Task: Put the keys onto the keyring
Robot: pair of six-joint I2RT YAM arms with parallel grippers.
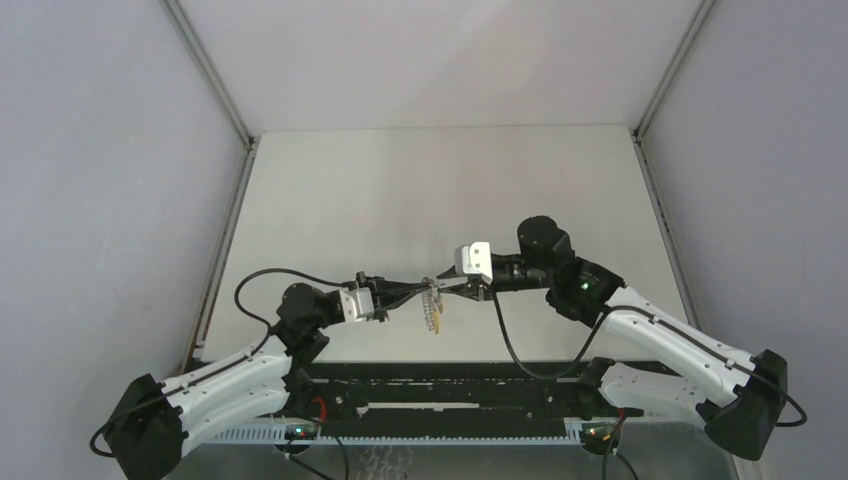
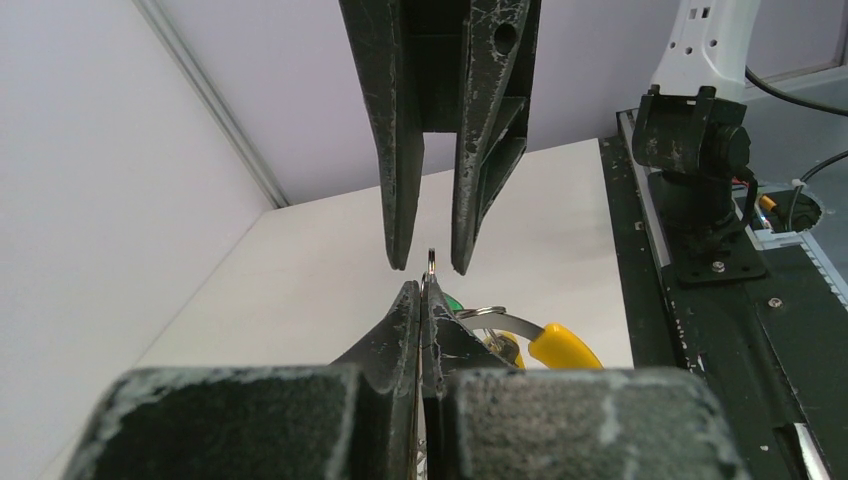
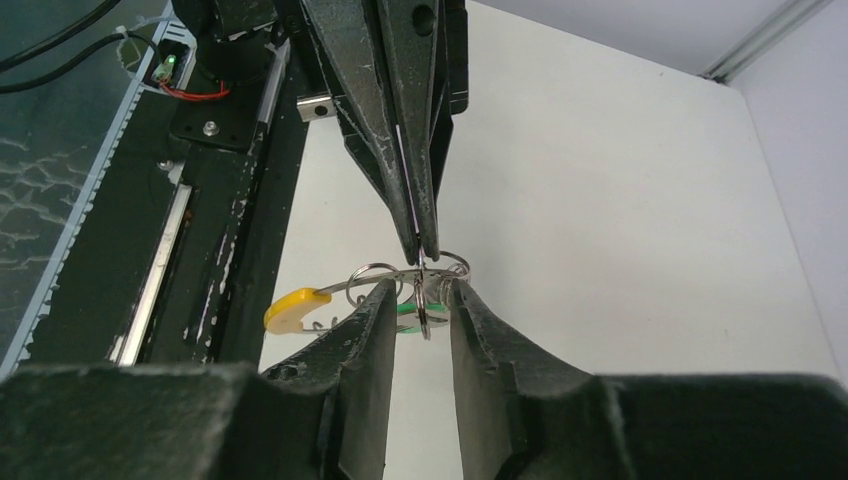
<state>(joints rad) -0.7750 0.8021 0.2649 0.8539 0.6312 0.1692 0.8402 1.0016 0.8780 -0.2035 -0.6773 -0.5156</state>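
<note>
- Nearest you, the black base rail (image 1: 450, 400) runs along the near edge of the table. Both arms rise from it and meet over the middle of the surface.
- Check the left claw (image 2: 421, 292). Its jaws are pressed together on the thin metal edge of the keyring (image 1: 432, 310), which it holds in the air, off the surface.
- Check the right claw (image 3: 422, 290). Its jaws stand partly apart, one on either side of the ring metal, and they grip nothing. It faces the left claw tip to tip.
- Locate the yellow key (image 3: 295, 308). It hangs from the ring cluster on the near side, toward the rail.
- Locate the green key (image 3: 408, 318). It sits just below the claw tips and is mostly hidden by them.
- Judge the task as far along. Both keys hang in the air with the ring while only one claw grips, so the ring appears to carry them.
- You cannot confirm from these views that each key is fully threaded, because several small loops overlap at the tips.
- Treat what is left as checking that both keys are seated, then lowering the ring.
- Beyond the claws, the table (image 1: 400, 190) is a plain, matte, off-white sheet.
- Farthest, pale grey walls (image 1: 100, 150) close in the left, right and far sides, joined by light corner strips.
</note>
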